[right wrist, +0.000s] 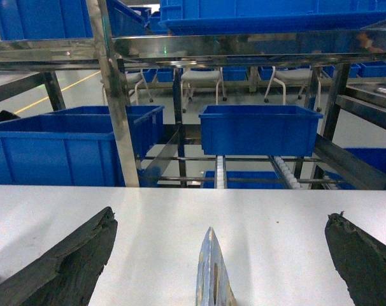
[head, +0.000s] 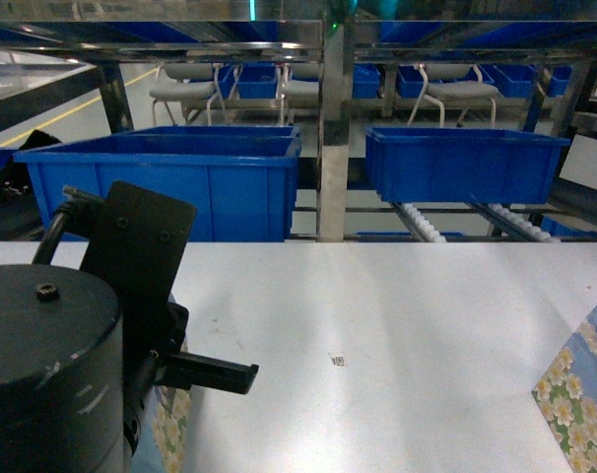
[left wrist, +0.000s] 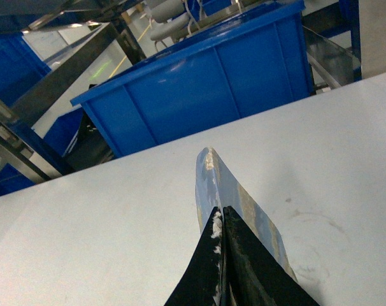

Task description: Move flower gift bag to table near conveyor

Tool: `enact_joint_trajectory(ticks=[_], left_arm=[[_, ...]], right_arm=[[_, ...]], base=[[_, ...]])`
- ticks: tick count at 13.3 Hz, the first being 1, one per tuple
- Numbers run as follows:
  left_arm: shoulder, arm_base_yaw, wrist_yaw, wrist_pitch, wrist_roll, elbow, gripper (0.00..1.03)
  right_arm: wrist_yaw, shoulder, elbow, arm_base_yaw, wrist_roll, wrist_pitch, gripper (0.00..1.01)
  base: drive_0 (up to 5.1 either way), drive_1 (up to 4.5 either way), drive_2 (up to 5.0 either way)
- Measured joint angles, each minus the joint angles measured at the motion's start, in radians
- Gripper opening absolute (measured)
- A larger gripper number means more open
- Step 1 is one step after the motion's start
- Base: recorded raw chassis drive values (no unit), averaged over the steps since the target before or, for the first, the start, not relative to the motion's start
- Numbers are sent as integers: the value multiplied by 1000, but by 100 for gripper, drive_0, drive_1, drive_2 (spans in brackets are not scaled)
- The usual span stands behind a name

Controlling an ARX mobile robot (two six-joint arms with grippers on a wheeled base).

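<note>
The left gripper (left wrist: pixel 222 220) pinches a gift bag (left wrist: pixel 213 175) over the table (head: pixel 397 305); the right gripper (right wrist: pixel 218 255) gapes around another bag's (right wrist: pixel 211 268) edge.

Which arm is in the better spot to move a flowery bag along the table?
Left. The left gripper is shut on a flower gift bag at its top edge, over the table. The right gripper is open, only straddling a second bag.

Warehouse: blue crates (head: pixel 180 177), roller conveyor (head: pixel 422 225).
</note>
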Motion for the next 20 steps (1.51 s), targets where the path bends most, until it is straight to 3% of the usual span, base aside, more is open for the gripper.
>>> enact_joint_trajectory(ticks=[5, 8, 10, 12, 13, 14, 18, 20], left_arm=[[35, -17, -17, 4, -29, 22, 2], [45, -32, -41, 8, -80, 22, 2], [42, -30, -18, 3, -92, -4, 25], [-1, 6, 15, 2, -92, -18, 49], [-109, 74, 103, 3, -76, -18, 83], [-150, 98, 130, 3, -73, -18, 96], [-401, 238, 266, 5, -72, -61, 98], [-451, 272, 303, 5, -72, -73, 98]], right_arm=[[0, 0, 0, 0, 0, 0, 98], [0, 0, 0, 0, 0, 0, 98], [0, 0, 0, 0, 0, 0, 98], [0, 0, 0, 0, 0, 0, 98], [0, 0, 0, 0, 0, 0, 98], [0, 0, 0, 0, 0, 0, 98], [0, 0, 0, 0, 0, 0, 98], [0, 0, 0, 0, 0, 0, 98]], base=[[0, 0, 0], [0, 0, 0], [0, 0, 0], [0, 0, 0], [0, 0, 0], [0, 0, 0], [0, 0, 0], [0, 0, 0]])
